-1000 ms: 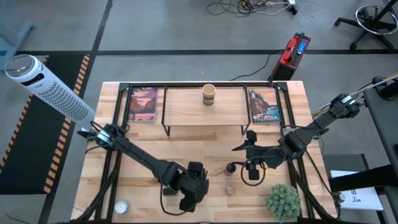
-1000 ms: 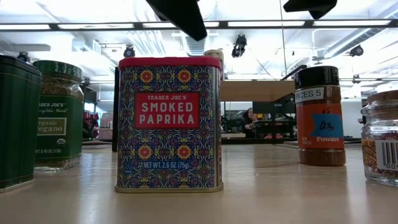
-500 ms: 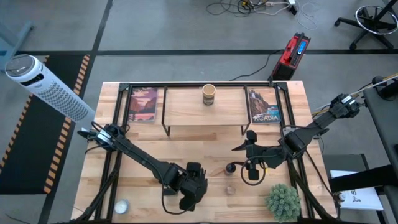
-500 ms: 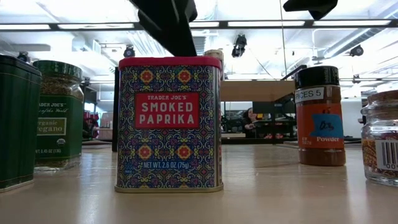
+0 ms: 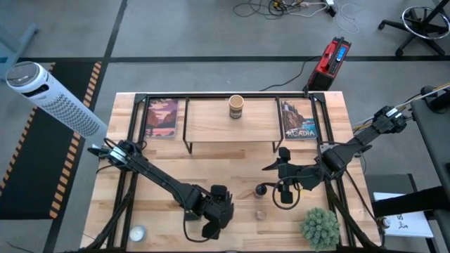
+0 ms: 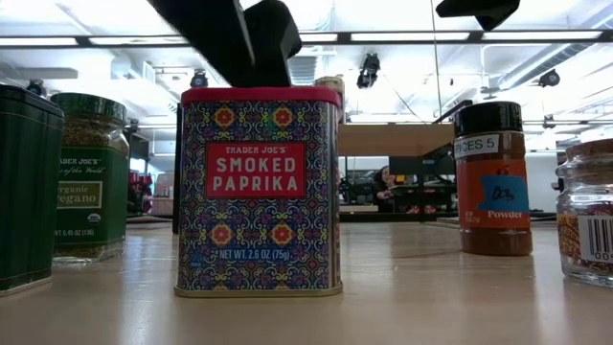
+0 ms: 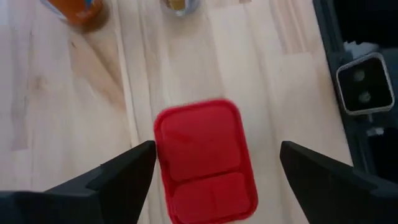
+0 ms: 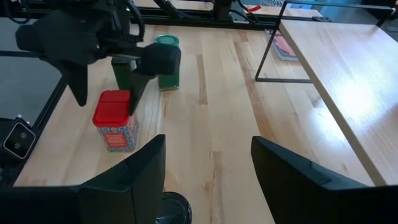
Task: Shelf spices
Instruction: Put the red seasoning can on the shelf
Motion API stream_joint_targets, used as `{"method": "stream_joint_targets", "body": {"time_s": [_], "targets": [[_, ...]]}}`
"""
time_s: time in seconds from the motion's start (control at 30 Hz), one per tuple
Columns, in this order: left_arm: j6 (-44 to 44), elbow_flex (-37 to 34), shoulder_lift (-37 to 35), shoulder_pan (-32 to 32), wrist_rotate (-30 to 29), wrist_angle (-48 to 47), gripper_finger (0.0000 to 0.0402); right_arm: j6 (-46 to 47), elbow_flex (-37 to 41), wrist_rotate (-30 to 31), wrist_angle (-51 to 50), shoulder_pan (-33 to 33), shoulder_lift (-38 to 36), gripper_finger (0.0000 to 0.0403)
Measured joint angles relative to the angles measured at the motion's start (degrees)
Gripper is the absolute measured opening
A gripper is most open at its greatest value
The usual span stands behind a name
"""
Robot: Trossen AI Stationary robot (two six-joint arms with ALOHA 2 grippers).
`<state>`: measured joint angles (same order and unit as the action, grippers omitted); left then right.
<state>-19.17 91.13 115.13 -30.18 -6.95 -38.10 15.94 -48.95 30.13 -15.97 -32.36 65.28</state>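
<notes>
The red square tin stands upright on the table near its near edge; its red lid shows in the left wrist view. My left gripper hangs over it, open, one finger on each side of the lid, and I see no touch. The green-lidded jar and the small black box stand beside it. The dark-capped brown bottle and the tiny clear jar stand toward the right. The tan round jar is on the shelf. My right gripper waits open right of centre.
Two picture cards stand at the shelf's ends. The spiky plant sits at the near right corner and a small white round thing near the left. The low camera sits at the near edge beside the tin.
My left gripper has come down over the red tin, staying open, and its fingers now reach the height of the lid in the low view. My right arm has kept still.
</notes>
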Motion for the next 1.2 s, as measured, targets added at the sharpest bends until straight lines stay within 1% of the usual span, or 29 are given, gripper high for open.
{"method": "stream_joint_targets", "body": {"time_s": [0.13, 0.3, 0.43, 0.63, 0.9, 1.2], "targets": [[0.3, -0.2, 0.0, 0.0, -0.4, 0.0, 0.0335, 0.0, 0.0, 0.0, 0.0, 0.0, 0.0, 0.0213], [0.8, -0.2, 0.0, 0.0, -2.8, 0.0, 0.0334, 0.0, 0.0, 0.0, 0.0, 0.0, 0.0, 0.0213], [1.7, -1.2, 0.0, 0.0, -3.1, 0.1, 0.0333, 0.1, 0.0, 0.0, 0.0, 0.0, 0.0, 0.0213], [1.7, -4.1, 0.0, 0.2, -3.1, 2.1, 0.0322, 0.1, 0.0, 0.0, 0.0, 0.0, 0.0, 0.0213], [3.3, -4.3, 0.0, 0.8, -3.1, 3.8, 0.0305, 0.2, 0.0, 0.0, 0.0, 0.0, 0.0, 0.0213], [3.7, -7.1, 0.0, 1.8, -3.0, 7.4, 0.0289, 0.5, 0.0, 0.0, 0.0, 0.0, 0.0, 0.0213]]}}
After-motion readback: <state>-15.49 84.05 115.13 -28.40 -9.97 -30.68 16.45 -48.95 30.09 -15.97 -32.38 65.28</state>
